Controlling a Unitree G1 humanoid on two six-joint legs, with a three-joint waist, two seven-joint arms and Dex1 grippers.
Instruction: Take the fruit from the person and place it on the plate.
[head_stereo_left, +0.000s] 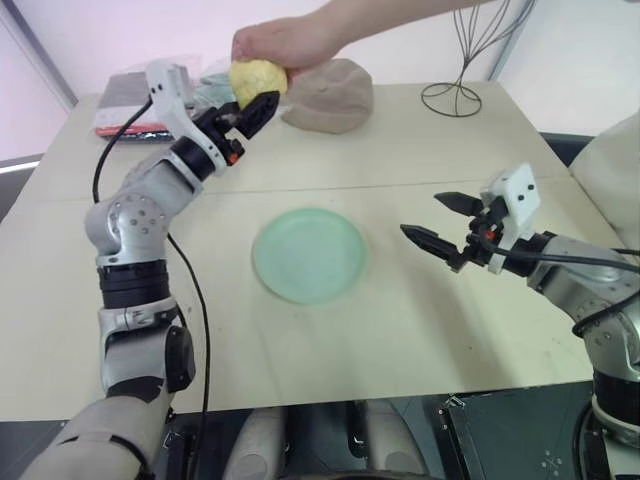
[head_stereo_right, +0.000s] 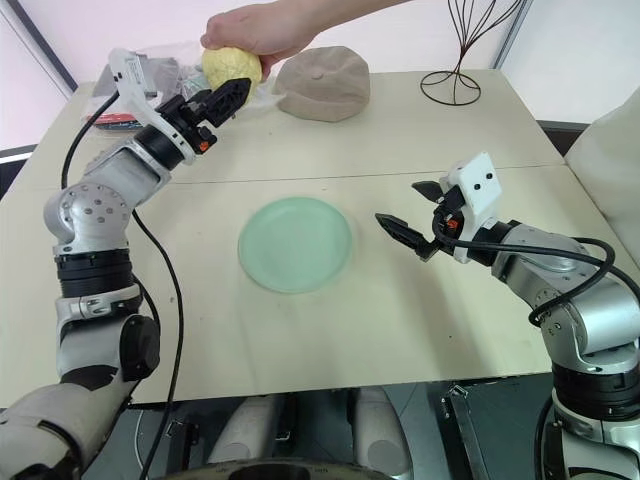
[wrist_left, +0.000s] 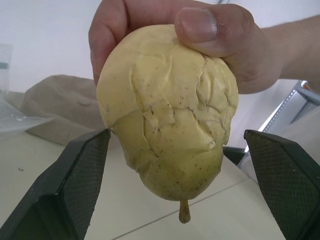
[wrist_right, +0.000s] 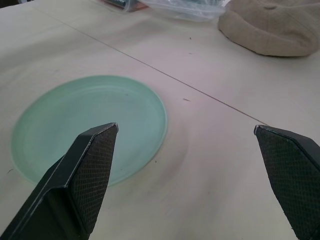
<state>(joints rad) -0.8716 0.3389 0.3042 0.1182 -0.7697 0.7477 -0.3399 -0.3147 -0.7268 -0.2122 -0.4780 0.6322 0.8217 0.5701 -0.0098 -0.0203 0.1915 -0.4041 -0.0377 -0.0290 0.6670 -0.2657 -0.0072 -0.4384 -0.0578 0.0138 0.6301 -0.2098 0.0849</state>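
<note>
The round, flat, mint-green plate (head_stereo_left: 308, 254) lay bare at mid-table. The right gripper (head_stereo_left: 440, 222) hung beside it, fingers apart. Farther off, the left gripper (wrist_left: 180, 165) stood spread around the bumpy pale-yellow fruit (head_stereo_left: 256, 80), held in the person's hand (head_stereo_left: 285, 40). Risk: an off-centre closure could squeeze the fruit out and drop it.

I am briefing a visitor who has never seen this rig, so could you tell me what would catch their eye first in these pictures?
First, the person's hand holding a pale yellow fruit above the table's far side, with the open left gripper raised right at it, fingers either side. Next, the mint-green plate lying bare mid-table. The open right gripper hangs just right of the plate.
</note>
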